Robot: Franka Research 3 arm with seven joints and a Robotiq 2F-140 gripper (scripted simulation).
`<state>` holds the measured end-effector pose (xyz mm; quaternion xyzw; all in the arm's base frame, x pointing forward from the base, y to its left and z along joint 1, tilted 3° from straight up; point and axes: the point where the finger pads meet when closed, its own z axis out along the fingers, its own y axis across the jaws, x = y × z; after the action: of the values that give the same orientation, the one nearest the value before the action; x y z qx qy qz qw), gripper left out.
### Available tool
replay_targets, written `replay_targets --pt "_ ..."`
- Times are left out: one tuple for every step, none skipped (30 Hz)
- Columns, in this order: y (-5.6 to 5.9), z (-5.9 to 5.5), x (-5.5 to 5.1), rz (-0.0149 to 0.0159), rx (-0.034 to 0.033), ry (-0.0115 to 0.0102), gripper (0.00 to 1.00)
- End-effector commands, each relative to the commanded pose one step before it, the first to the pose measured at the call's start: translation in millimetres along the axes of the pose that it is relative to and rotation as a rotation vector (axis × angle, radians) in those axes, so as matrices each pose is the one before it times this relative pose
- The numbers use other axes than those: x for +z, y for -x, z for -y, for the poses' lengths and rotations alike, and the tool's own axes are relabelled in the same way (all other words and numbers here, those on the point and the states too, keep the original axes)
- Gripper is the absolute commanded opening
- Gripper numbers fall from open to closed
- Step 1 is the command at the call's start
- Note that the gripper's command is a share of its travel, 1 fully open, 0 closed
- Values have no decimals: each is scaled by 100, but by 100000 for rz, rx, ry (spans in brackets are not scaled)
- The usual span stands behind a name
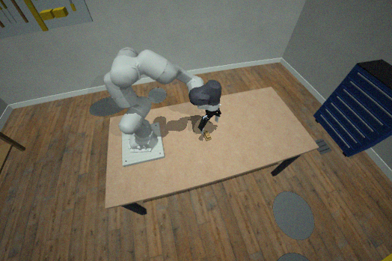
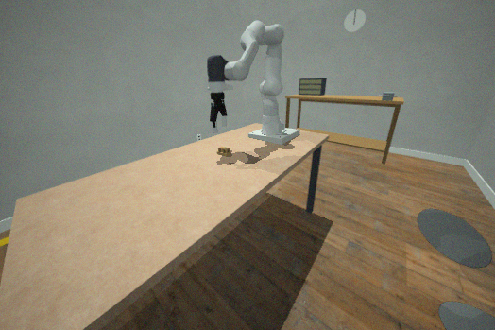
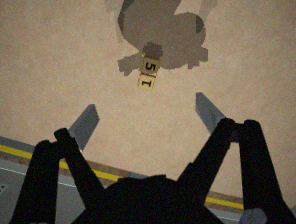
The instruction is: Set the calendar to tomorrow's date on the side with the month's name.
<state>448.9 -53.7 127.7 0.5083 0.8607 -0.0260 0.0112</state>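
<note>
Tan-yellow block calendar (image 3: 148, 73), small wooden tray w/ two digit cubes, sits on the light-brown tabletop (image 1: 239, 142), just beyond the arm's white base plate (image 1: 158, 155) and partly inside the arm's shadow. Wrist view: top faces read "5" and "1", one cube behind the other as seen from the camera, touching. Month-name side not legible from any view; cannot tell which date it shows.

Black two-finger gripper (image 3: 148, 119) hangs above the calendar, well apart from it, jaws spread fully wide, nothing between the grey fingertips. The calendar lies past the fingertips rather than between them.

Handling, est.: cubes look rigid, light, smooth-faced, so prob. low friction and easy to tip or skid. Tray likewise light; a sideways nudge would likely slide the whole thing. Best hold prob. one cube at a time, pads on two opposite free side faces, above the tray wall, then lift straight up. Cubes touch, so the seam faces are closed to a finger. Jaw span far exceeds cube width; careful centring needed before closing.
</note>
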Motion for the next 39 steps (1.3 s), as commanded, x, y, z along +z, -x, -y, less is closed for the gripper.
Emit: replay_targets --pt "32 -13 154 -591 -17310 1062 100" --pt "1 -1 16 0 -1664 4 100" --pt "1 -1 16 0 -1728 4 100" --pt "1 -1 16 0 -1657 4 100" --pt "0 0 0 0 0 0 100" --pt "0 0 0 0 0 0 100" --pt "0 -1 8 0 -868 2 100" --pt "3 -3 45 1 -4725 10 100" --pt "1 -1 16 0 -1720 3 100" --pt "1 -1 16 0 -1635 3 100" --pt "1 -1 16 0 -1658 3 100" --pt "1 -1 14 0 -1463 3 100" --pt "1 -1 16 1 -1687 3 100" --pt "1 -1 17 1 -1772 3 100" --pt "1 -1 15 1 -1601 3 100" --pt "1 -1 17 1 -1735 3 100" --pt "1 -1 16 1 -1626 3 100" --pt "1 -1 16 1 -1621 3 100" --pt "1 -1 16 1 -1681 3 100" --pt "0 0 3 0 -275 0 100" --pt "2 -1 27 1 -2777 4 100" --pt "0 0 0 0 0 0 100" --pt "0 0 0 0 0 0 100" --pt "2 -2 44 2 -4495 6 100" --pt "1 -1 16 1 -1610 2 100" --pt "1 -1 16 1 -1669 2 100" --pt "1 -1 16 1 -1643 2 100" --pt "0 0 5 0 -503 1 100" --pt "1 -1 25 1 -2490 3 100" --pt "1 -1 17 1 -1686 2 100" --pt "1 -1 17 1 -1707 2 100" --pt "1 0 16 1 -1618 2 100" --pt "1 0 16 1 -1626 2 100" --pt "1 0 17 1 -1688 2 100" --pt "1 0 17 1 -1657 1 100" --pt "0 0 8 0 -809 1 100" --pt "1 -1 24 1 -2363 2 100" --pt "1 0 16 1 -1601 1 100" --pt "0 0 0 0 0 0 100"
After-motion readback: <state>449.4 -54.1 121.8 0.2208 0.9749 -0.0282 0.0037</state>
